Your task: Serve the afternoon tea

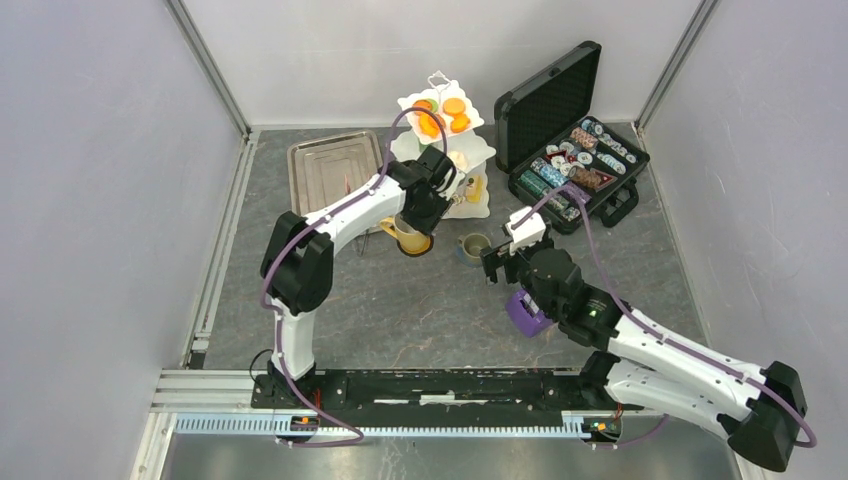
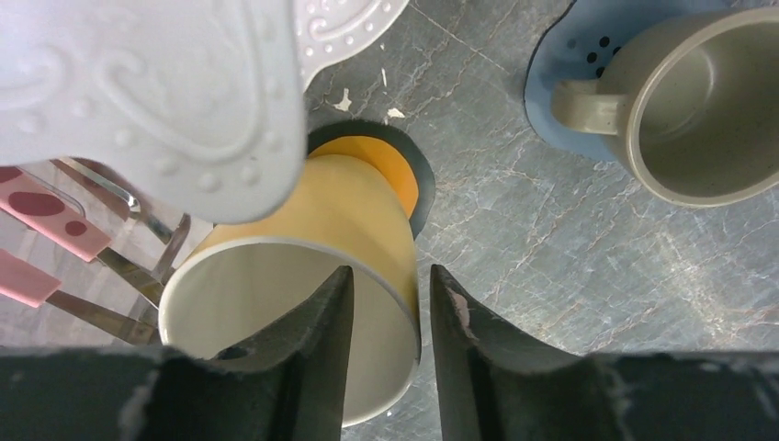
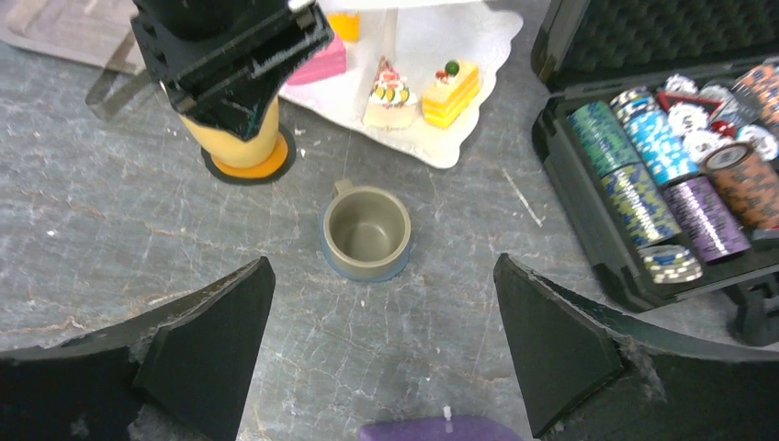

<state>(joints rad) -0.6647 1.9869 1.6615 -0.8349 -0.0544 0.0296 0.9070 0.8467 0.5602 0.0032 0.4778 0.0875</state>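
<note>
Left gripper [image 2: 386,303]: letting go of mug [image 2: 303,276] rim beside stand [image 1: 445,140]. Right gripper [image 3: 381,340]: spread wide, empty, near cup [image 3: 366,230].

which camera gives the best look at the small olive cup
The right wrist view: the olive cup sits whole and central on its blue coaster, handle and empty inside visible. The left wrist view shows it large but cropped at the frame's top-right corner. The top external view shows it small, beside the right claw.

You've got 1 yellow mug [image 1: 413,238], 1 olive cup [image 1: 473,246], 2 coasters [image 3: 250,167], 1 three-tier stand [image 1: 443,150], 1 chip case [image 1: 572,140].
</note>
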